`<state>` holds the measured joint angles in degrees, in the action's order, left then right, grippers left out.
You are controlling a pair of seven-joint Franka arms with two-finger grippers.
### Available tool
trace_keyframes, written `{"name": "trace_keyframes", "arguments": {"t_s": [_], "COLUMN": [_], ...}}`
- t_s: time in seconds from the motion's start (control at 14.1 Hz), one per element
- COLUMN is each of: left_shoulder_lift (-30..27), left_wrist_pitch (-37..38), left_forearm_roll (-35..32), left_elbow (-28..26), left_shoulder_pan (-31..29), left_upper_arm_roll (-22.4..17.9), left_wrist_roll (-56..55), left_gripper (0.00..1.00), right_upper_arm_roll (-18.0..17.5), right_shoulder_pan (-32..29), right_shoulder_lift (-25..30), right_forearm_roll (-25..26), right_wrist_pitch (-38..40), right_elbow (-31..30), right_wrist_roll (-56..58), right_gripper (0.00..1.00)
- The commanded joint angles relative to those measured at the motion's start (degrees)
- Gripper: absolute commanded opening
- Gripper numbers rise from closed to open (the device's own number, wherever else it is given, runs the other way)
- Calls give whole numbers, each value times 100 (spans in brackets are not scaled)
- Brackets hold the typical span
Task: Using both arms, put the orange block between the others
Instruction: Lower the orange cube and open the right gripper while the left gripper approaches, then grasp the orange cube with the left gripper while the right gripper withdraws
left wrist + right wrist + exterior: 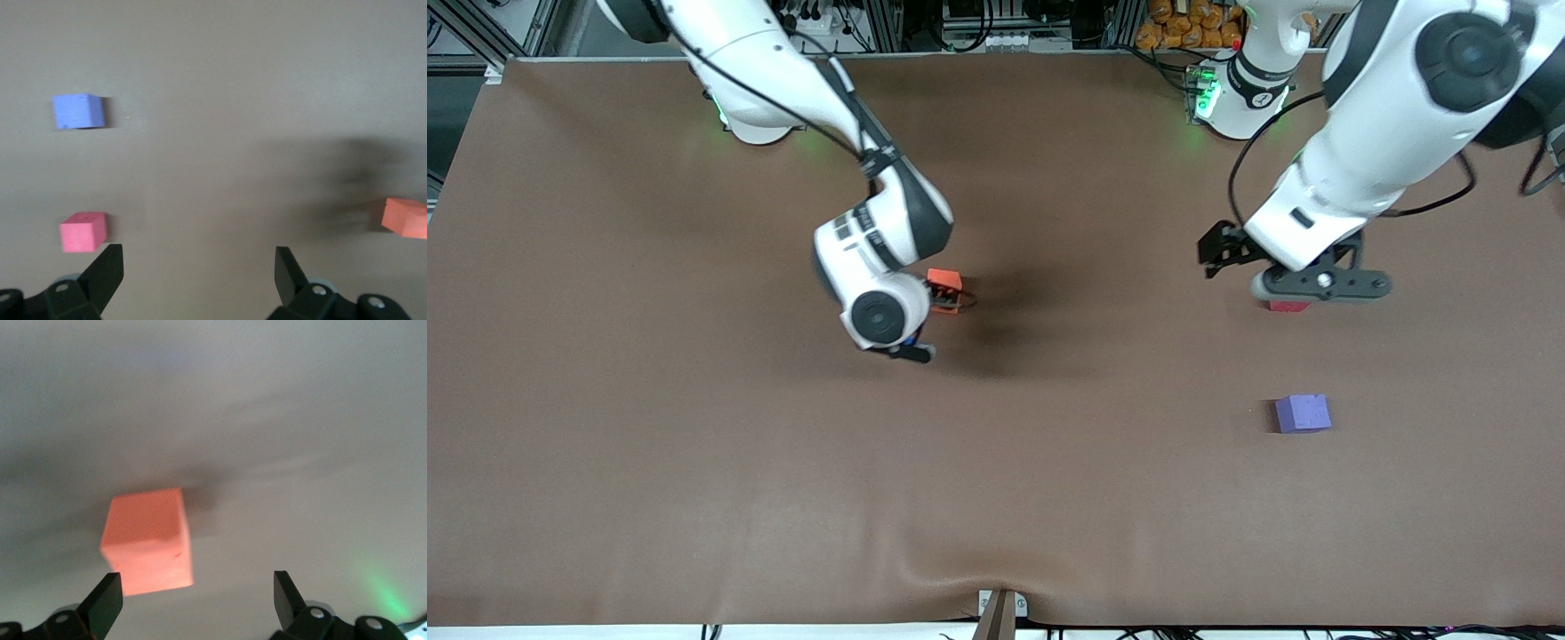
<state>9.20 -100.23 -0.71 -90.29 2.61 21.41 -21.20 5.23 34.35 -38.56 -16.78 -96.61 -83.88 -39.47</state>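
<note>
The orange block (pixel 943 284) sits on the brown counter (pixel 694 462), near the middle of its length and in the half closer to the robots' bases. It rests flat on the surface, with a dark shadow spreading from it toward the left arm's end of the counter. In the right wrist view the orange block (pixel 148 540) lies free on the counter, ahead of the two black fingers (pixel 103 603) and offset toward one of them, with clear space only between it and the other.

The right hand (pixel 943 298) is just beside the orange block, low over the counter. Its fingers are spread wide and released; nothing is grasped.

The red-pink cube (pixel 1288 305) lies toward the left arm's end of the counter, well apart from the orange block. In the front view only its lower edge shows beneath the left hand. The purple-blue cube (pixel 1303 413) lies nearer to the front camera than the red-pink cube, roughly in line with it, with a stretch of bare counter between the two. The orange block is not between them.

The left hand (pixel 1303 289) hangs over the red-pink cube. Its fingers (pixel 107 270) are spread wide and released, holding nothing. In the left wrist view the red-pink cube (pixel 83 231) sits on the counter just ahead of one fingertip, not between the fingers; the purple-blue cube (pixel 78 111) shows farther off, and the orange block (pixel 405 217) shows at the frame's edge.
</note>
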Motion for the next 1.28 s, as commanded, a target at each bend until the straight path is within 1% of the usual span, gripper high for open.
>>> {"name": "trace_keyframes", "arguments": {"t_s": [0.0,0.07,0.14,0.28,0.43,0.5,0.57,0.71,0.78,0.85,0.92,1.06,1.13,1.2], "left_shoulder_lift": [362,537,791,1371,1986,2250,2418,2700,2849,2981,3165,3482,3588,3711], "left_wrist_pitch": [-303,-356,-453,-497,-524,-689,-943,-1593,-1849,-1982,-2053,-2333,-2456,-2527], "left_forearm_roll": [-52,-43,-52,-165,-184,-192,-192,-192,-192,-184,-183,-183,-175,-175], "left_elbow": [82,134,361,844,1407,1618,1664,1682,1708,1813,1935,2060,2051,2051], "left_shoulder_pan": [309,501,747,1221,1644,1890,2127,2662,2996,3356,3690,4324,4501,4581], "left_upper_arm_roll": [48,48,39,13,-14,-23,-110,-416,-644,-882,-1128,-1585,-1735,-1763], "left_wrist_roll": [-384,-498,-612,-832,-1122,-1271,-1395,-1404,-1439,-1483,-1701,-2202,-2222,-2222], "left_gripper": [100,100,100,100,100,100,100,100,100,100,100,100,100,100], "right_upper_arm_roll": [127,128,128,136,136,136,128,145,137,145,137,136,145,154], "right_shoulder_pan": [-620,-936,-1270,-1938,-2501,-2817,-3003,-3206,-3355,-3452,-3497,-3637,-3664,-3725], "right_shoulder_lift": [384,402,437,516,700,866,1024,1376,1612,1885,2166,2527,2703,2870], "right_forearm_roll": [305,559,788,1009,1080,1080,1080,1097,1124,1159,1316,1396,1422,1440], "right_wrist_pitch": [518,738,914,1170,1485,1627,1689,1716,1759,1760,1751,1734,1716,1716], "right_elbow": [-32,-32,-32,-41,-41,-84,-172,-417,-575,-751,-866,-858,-841,-832], "right_wrist_roll": [62,358,813,1955,2906,3327,3697,4095,4305,4499,4544,4545,4545,4545], "right_gripper": [100,100,100,100,100,100,100,100,100,100,100,100,100,100]}}
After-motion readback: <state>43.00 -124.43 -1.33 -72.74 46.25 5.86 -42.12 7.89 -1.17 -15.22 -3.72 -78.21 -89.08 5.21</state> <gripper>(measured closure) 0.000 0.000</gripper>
